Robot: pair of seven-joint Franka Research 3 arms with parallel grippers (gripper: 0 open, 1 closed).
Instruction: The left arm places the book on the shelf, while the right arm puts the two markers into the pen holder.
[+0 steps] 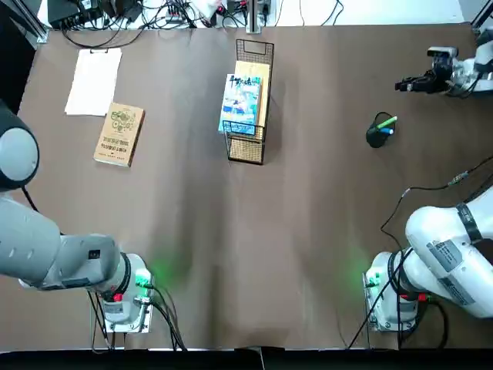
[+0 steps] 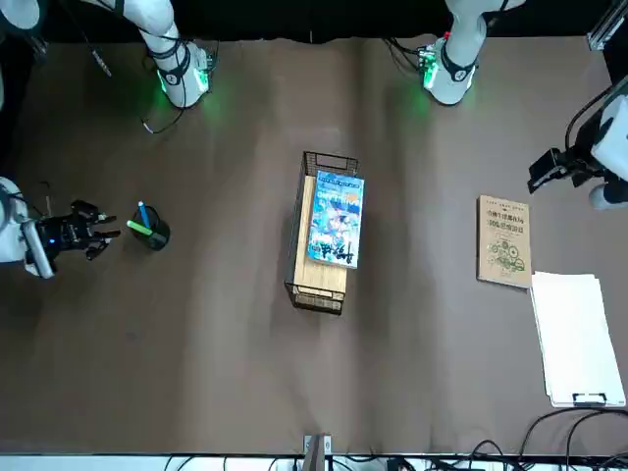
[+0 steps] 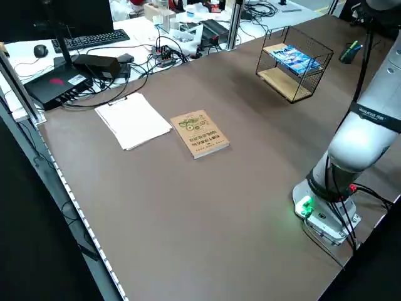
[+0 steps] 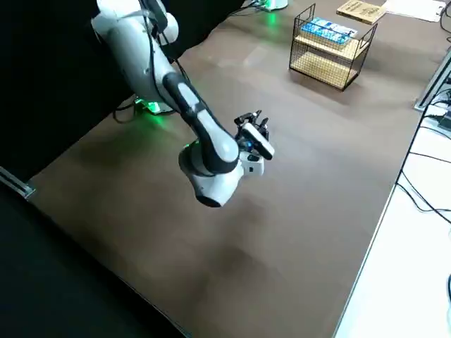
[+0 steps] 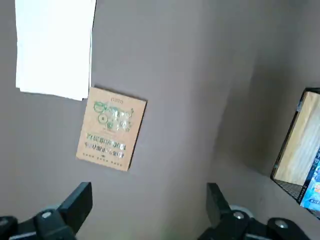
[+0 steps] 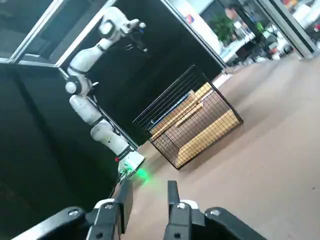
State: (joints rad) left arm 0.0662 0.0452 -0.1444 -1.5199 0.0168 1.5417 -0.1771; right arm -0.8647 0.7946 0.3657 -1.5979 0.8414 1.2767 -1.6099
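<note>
So in our top view the shelf [image 1: 248, 150] sits a bit above centre, a wire rack with an upper board and a lower one. The book [image 1: 241, 102] lies flat on that upper board, blue cover up, poking a little over the left edge.

Over in the right half of that view, upper part, we've got the pen holder [image 1: 376, 137], and both pens are in it: the green marker [image 1: 387, 122] and the blue marker [image 1: 387, 131], leaning out toward the right.

The right gripper [image 1: 420, 83] hangs at the upper right of the top view, near the cup but apart from it. Our right wrist view shows its two fingers spread with a clear gap and nothing between them.

The left gripper [image 5: 150, 205] is out of the top view, but the front view has it at the upper right, and its wrist view shows the fingers wide apart, holding nothing.

Upper left of the top view, the kraft-covered book [image 1: 119, 134] lies just below the white paper [image 1: 94, 82].
</note>
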